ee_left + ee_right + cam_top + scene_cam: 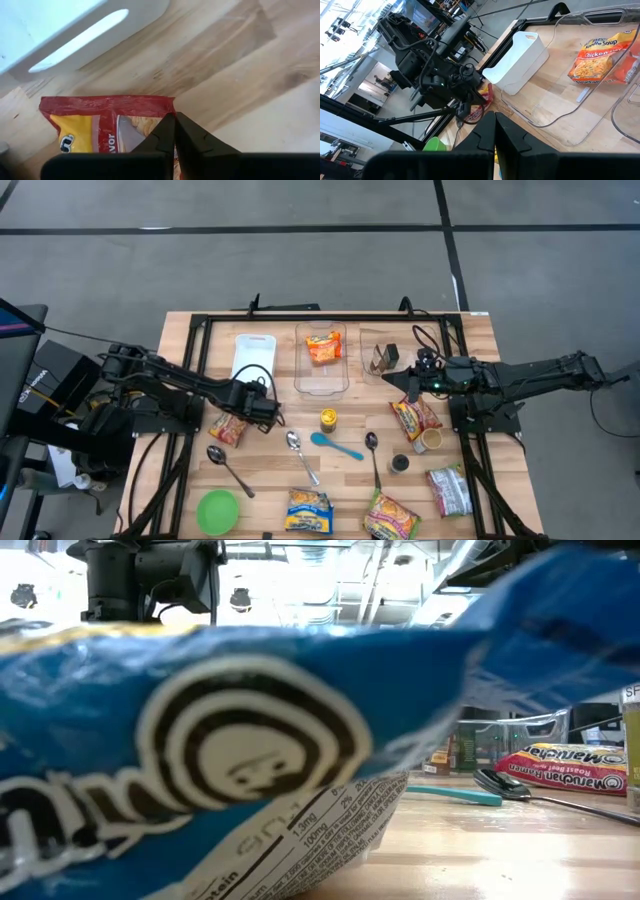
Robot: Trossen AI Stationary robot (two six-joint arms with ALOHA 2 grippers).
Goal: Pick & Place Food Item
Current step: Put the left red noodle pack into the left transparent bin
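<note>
A red and yellow noodle packet [228, 428] lies flat on the wooden table at the left, just in front of a white bin [253, 356]. My left gripper [264, 411] is shut, and in its wrist view [175, 120] its tips stand at the packet's right corner [167, 102]. My right gripper [410, 381] is shut and empty [495, 120], raised over the table's right part behind another red packet [415, 418]. A clear container [321, 383] at the back middle holds an orange noodle soup packet [323, 347], which also shows in the right wrist view [605, 55]. My left gripper's shut fingers [162, 135] come slanting down over the red packet's corner [167, 102]. I cannot tell whether they touch it. The packet lies flat on the table.
Several spoons [295, 445], a teal spoon [335, 445], a yellow jar [328, 418], a green bowl [218, 511], small cups [432, 440] and more packets [450, 490] lie across the near half. A blue packet [250, 740] blocks most of the low view.
</note>
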